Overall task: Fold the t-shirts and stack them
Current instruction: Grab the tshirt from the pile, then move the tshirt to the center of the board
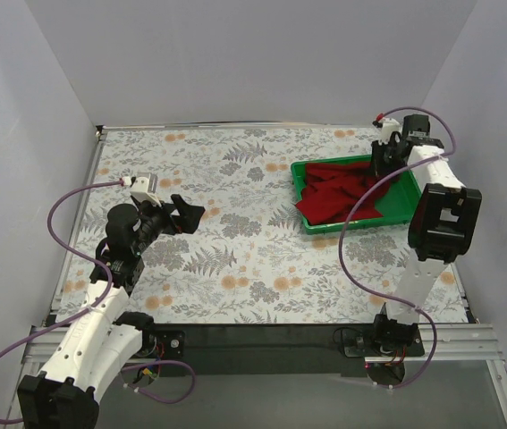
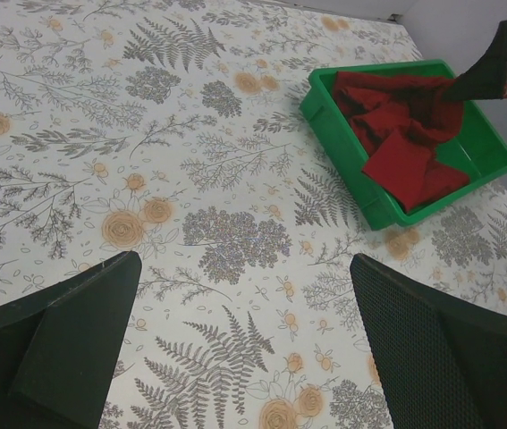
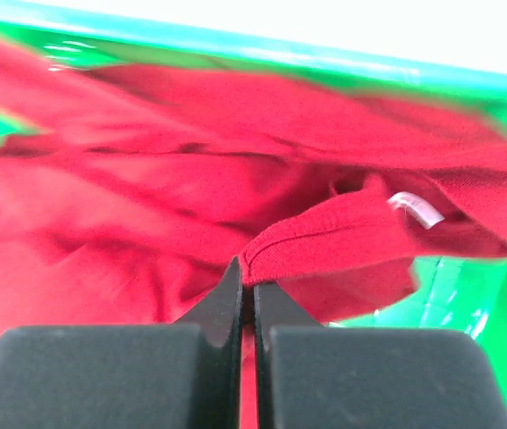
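Observation:
A dark red t-shirt (image 1: 338,192) lies crumpled in a green plastic tray (image 1: 409,207) at the right of the table. It also shows in the left wrist view (image 2: 405,125) and fills the right wrist view (image 3: 190,188). My right gripper (image 1: 381,164) is over the tray's far side, shut on the shirt's ribbed collar edge (image 3: 325,237), with a white label (image 3: 417,210) beside it. My left gripper (image 1: 184,214) is open and empty above the flowered tablecloth at the left, far from the tray; its fingers (image 2: 432,349) frame bare cloth.
The tray (image 2: 374,210) has raised walls all round. The flowered cloth (image 1: 235,241) covers the table, with white walls on three sides. The right arm's purple cable (image 1: 351,223) loops over the tray's near edge.

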Tool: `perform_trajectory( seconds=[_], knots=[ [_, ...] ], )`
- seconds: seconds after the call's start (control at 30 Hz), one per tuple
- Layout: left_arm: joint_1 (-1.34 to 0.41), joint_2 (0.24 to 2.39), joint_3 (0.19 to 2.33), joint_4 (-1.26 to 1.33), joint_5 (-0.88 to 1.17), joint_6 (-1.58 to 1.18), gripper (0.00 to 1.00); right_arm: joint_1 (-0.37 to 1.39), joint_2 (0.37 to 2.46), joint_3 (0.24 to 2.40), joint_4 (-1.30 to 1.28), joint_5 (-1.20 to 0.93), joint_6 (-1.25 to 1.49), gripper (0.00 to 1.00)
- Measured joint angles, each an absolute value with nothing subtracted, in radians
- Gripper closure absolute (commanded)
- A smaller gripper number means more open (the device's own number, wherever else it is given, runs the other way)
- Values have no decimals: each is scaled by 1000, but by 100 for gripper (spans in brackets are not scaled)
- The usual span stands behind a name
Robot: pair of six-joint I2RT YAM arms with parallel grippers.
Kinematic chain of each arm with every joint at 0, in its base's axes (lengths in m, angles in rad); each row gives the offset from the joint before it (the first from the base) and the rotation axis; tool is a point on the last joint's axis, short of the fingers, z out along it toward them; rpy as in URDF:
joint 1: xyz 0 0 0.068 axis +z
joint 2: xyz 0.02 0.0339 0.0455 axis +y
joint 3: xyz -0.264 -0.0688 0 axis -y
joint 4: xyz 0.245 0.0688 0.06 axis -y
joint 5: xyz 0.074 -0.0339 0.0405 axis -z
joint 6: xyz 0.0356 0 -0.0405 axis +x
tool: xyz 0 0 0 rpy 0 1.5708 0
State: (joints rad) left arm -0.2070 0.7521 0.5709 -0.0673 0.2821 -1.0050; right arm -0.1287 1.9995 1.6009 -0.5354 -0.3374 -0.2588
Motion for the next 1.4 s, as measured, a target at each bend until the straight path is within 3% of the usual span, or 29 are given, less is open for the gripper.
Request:
perform_trajectory(
  seconds=[0.2, 0.37, 0.5, 0.87, 1.1, 1.4],
  knots=[
    [-207, 750, 571, -68, 303, -1001, 2, -87, 1733, 1616, -607, -562, -437, 99],
    [-207, 738, 571, -68, 321, -996, 2, 109, 1552, 1728, -661, -668, -553, 99],
    [-207, 726, 571, -68, 330, -987, 2, 251, 1493, 1819, -735, -768, -659, 99],
    [-207, 651, 540, -2, 395, -928, 2, 323, 1455, 2056, -834, -1206, -685, 99],
    [-208, 546, 422, 274, 653, -931, 2, 436, 1399, 1840, -841, -1183, -712, 99],
    [-252, 883, 451, 598, 945, -963, 8, 460, 1403, 1762, -863, -1098, -740, 99]
  ],
)
